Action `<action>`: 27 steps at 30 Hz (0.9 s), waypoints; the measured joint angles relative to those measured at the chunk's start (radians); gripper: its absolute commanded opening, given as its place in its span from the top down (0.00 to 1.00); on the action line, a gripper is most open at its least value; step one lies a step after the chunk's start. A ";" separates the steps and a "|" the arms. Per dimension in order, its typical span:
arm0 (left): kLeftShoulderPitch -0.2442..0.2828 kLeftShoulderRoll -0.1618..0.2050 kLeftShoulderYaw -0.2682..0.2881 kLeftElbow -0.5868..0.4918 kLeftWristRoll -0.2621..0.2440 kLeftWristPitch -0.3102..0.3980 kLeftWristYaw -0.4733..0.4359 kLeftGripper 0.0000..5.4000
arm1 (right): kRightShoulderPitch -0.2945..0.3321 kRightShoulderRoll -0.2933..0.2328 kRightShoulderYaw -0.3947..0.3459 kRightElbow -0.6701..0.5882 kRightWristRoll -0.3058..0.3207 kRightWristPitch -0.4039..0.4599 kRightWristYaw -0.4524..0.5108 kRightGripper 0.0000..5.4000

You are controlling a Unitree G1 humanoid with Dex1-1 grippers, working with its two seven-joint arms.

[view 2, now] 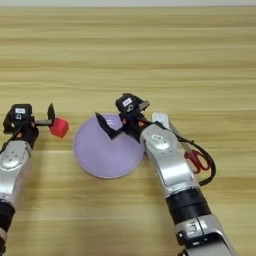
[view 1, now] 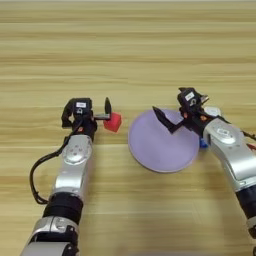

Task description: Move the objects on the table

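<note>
On my left end effector (view 1: 109, 114) I see one black finger (view 1: 107, 105) standing upright just behind the red cube (view 1: 113, 122), with the cube sitting by the finger's base. I cannot tell whether the fingers are pinching it or merely beside it. The cube rests on the tabletop (view 1: 128, 55), a little left of the purple plate (view 1: 164, 141) and apart from its rim. It has no long axis to speak of, and it sits turned slightly against the wood grain.

My right end effector (view 2: 114, 126) hangs over the far part of the purple plate, its fingers spread, one dark finger (view 2: 103, 124) reaching left across the plate's surface with nothing between the pair. The right forearm runs back toward the near right corner, covering the plate's right rim.

Just behind that wrist, a white flat bar (view 2: 161, 120) lies on the tabletop, only its far end showing, so I cannot read its long axis. In the left eye view, a bit of blue (view 1: 202, 143) peeks out at the plate's right edge under the arm; what it belongs to I cannot tell. Red-handled scissors (view 2: 196, 158) lie right of the forearm, handles toward me.
</note>
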 measured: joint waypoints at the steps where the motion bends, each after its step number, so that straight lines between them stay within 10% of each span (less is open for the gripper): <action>1: -0.001 0.005 0.000 0.008 0.000 0.000 -0.005 0.00 | -0.011 0.014 -0.020 0.030 0.013 -0.029 -0.018 0.00; 14: -0.018 0.046 0.007 0.073 -0.002 -0.012 -0.057 0.00 | -0.097 0.087 -0.155 0.242 0.088 -0.267 -0.138 0.00; 27: -0.048 0.065 -0.014 0.128 0.001 -0.024 -0.107 0.00 | -0.135 0.084 -0.177 0.345 0.081 -0.310 -0.202 0.00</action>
